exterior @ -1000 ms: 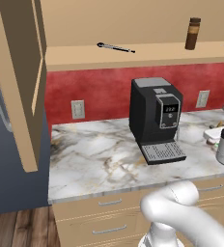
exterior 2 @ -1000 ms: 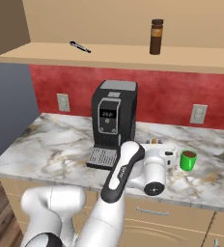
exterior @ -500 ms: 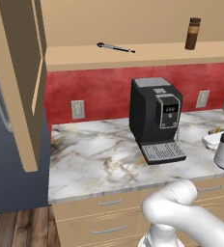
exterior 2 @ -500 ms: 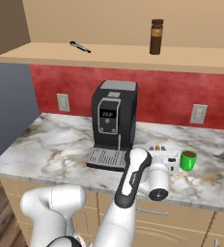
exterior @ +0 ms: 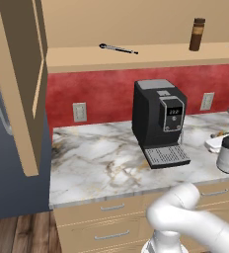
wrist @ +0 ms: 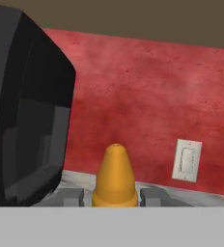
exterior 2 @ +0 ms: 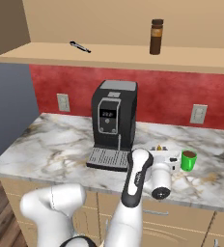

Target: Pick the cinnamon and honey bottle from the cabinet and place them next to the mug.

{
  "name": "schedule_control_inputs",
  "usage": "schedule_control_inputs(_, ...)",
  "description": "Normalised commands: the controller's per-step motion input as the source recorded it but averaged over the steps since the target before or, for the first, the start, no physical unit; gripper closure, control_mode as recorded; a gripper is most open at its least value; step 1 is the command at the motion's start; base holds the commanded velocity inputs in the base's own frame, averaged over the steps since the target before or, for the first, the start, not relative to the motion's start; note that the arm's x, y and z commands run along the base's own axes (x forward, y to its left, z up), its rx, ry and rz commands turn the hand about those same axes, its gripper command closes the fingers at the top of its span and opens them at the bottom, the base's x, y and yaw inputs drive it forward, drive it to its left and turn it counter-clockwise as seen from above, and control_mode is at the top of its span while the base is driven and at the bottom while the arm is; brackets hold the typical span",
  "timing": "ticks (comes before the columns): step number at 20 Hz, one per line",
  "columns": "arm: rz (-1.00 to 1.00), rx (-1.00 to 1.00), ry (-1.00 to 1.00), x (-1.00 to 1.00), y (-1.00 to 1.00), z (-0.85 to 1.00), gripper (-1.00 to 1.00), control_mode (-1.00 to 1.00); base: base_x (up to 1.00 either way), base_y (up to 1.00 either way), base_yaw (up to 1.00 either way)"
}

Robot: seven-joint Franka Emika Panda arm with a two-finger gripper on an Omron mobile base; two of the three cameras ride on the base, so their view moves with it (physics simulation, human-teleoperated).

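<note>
From the left, the cinnamon (exterior: 197, 34) is standing on the cabinet (exterior: 136, 57) shelf, high above the coffee machine (exterior: 158, 122).

From the right, the gripper (exterior 2: 161, 153) is reaching low over the counter (exterior 2: 51, 149), with the mug (exterior 2: 188, 160) sitting just beside it.

Along the hand, the jaws are clamping the honey bottle (wrist: 115, 177), its orange nozzle poking up between the fingertips (wrist: 72, 197).

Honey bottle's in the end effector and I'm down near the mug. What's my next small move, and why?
Probably lower and release. The end effector is shut on the honey bottle low over the counter, beside the mug. The cinnamon waits on the cabinet shelf.
</note>
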Motion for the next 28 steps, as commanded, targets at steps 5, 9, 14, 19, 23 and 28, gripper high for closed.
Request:
schedule_control_inputs(5, 0.0, -0.02, 0.0, 0.46, -0.06, -0.27, 1.0, -1.0, 0.0, 0.0, 0.0)
schedule_control_inputs(9, 0.0, -0.03, 0.0, 0.36, -0.06, -0.29, 1.0, -1.0, 0.0, 0.0, 0.0)
schedule_control_inputs(14, 0.0, -0.03, 0.0, 0.29, -0.13, -0.28, 1.0, -1.0, 0.0, 0.0, 0.0)
schedule_control_inputs(19, 0.0, -0.02, 0.0, 0.29, -0.18, -0.24, 1.0, -1.0, 0.0, 0.0, 0.0)
schedule_control_inputs(23, 0.0, -0.01, 0.0, 0.19, -0.17, -0.26, 1.0, -1.0, 0.0, 0.0, 0.0)
schedule_control_inputs(28, 0.0, 0.0, 0.0, 0.0, -0.05, -0.12, 1.0, -1.0, 0.0, 0.0, 0.0)
